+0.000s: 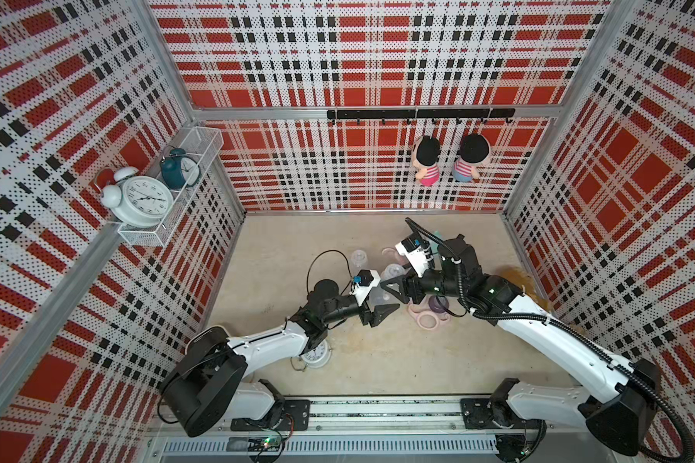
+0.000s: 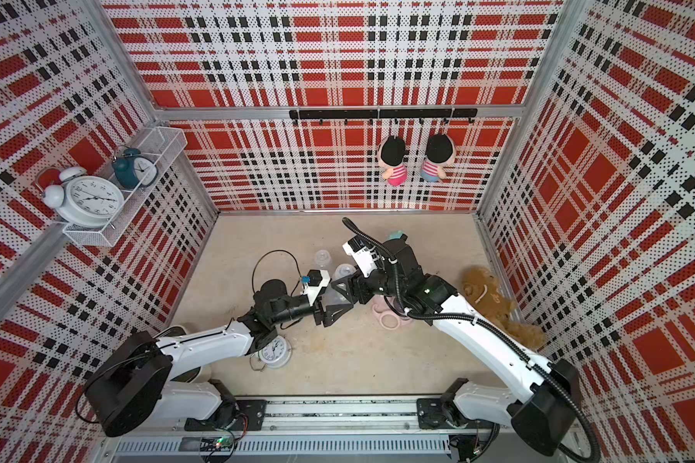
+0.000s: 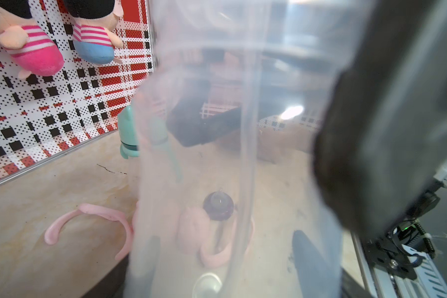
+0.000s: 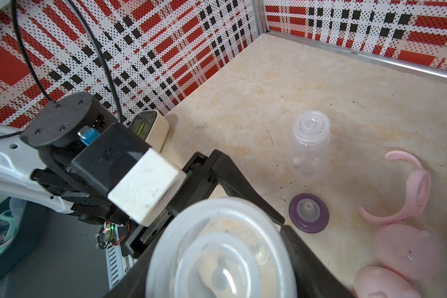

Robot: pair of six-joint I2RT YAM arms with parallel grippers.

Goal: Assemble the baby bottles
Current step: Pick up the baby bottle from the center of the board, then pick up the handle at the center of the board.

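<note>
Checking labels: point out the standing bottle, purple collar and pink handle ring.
standing bottle [image 4: 309, 152], right wrist view, its body
purple collar [image 4: 308, 211], right wrist view, central nipple
pink handle ring [image 4: 411, 193], right wrist view, ring band

Both top views overlook the table [image 1: 378, 360]; wrist cameras sit close.

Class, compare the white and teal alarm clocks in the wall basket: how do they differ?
The white alarm clock is far bigger than the teal alarm clock. The white clock's bells are white; the teal clock's are dark teal. Both have white dials and share the wire basket.
</note>
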